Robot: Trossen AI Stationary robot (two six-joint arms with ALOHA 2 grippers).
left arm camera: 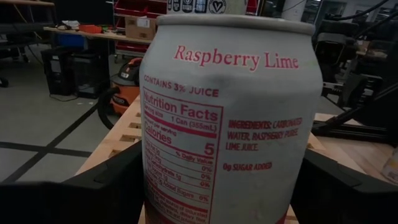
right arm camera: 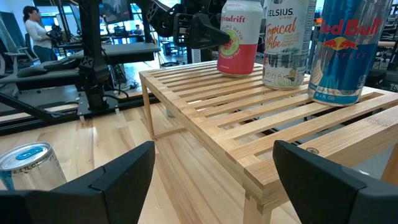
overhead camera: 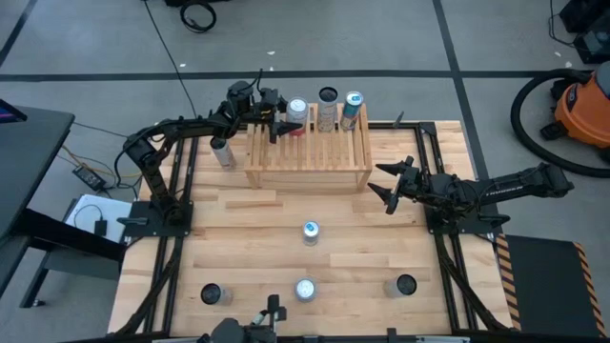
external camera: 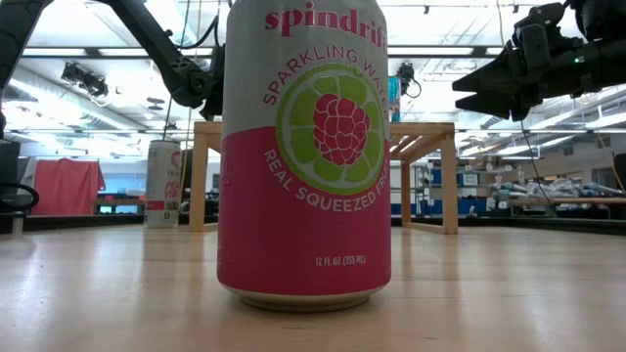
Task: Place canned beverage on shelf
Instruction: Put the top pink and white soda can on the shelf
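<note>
Standing upright on the shelf (overhead camera: 307, 152), the pink can (overhead camera: 296, 113) is flanked by the opened left gripper (overhead camera: 277, 118); the right gripper (overhead camera: 389, 186) is parked open, farther off.

In the low view, the near Spindrift can (external camera: 304, 156) fills the middle, its top cut off by the upper edge, and it hides most of the shelf (external camera: 427, 137) behind it. In the left wrist view, the Raspberry Lime can (left arm camera: 227, 118) blocks nearly everything beyond it, and its base runs off the lower edge. From above, the labels of the near cans (overhead camera: 305, 290) are too small to read.
</note>
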